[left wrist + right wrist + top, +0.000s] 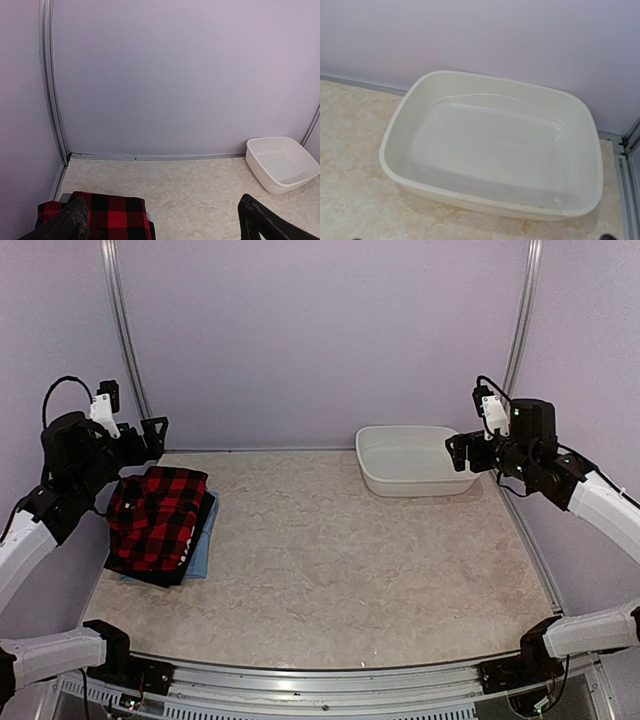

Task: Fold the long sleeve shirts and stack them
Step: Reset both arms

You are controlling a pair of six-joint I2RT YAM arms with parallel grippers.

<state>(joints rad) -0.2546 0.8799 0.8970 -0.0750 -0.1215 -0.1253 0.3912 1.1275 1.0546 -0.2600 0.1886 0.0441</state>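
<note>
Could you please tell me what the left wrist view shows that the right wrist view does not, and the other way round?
Only the left wrist view: the red-and-black checked shirt at the lower left, and the left tool's fingers, spread apart with nothing between them. Only the right wrist view: the white basin seen close from above, its whole floor bare. Both: the basin, the speckled table and the pale back wall.

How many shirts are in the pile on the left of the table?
3 distinguishable: the red-and-black checked flannel shirt on top, a black shirt edge showing under it, a light blue shirt at the bottom. More may be hidden beneath.
</note>
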